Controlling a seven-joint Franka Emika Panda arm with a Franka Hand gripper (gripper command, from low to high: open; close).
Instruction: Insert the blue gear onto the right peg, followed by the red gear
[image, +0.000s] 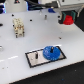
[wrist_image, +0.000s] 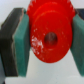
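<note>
From my station I count one small round bright red plastic gear (wrist_image: 49, 34) and one flat round bright blue plastic gear (image: 51, 52). On the wrist view the red gear sits clamped between the gripper's (wrist_image: 46, 40) two teal pads (wrist_image: 23, 46), one pressing each side of it. Its flat face and dark centre hole look straight into the wrist camera, so its axis runs along the camera's line of sight. Its face shows some pale speckles.

On the exterior view I see the red gear (image: 67, 19) at the far right of the white table (image: 20, 55), held under the arm, well apart from the plate. The grey rectangular plate with a black border (image: 37, 57) lies at the near middle of the table, its long side running left to right with a slight tilt. The blue gear lies flat on the right part of that plate, its axis upright. I can just make out the top of the right peg itself; it is small and dark at the blue gear's centre. On the plate's left part I can just make out one short thin dark pin (image: 36, 55).

One pale blocky fixture (image: 18, 27) stands at the far left, well apart from the plate.
</note>
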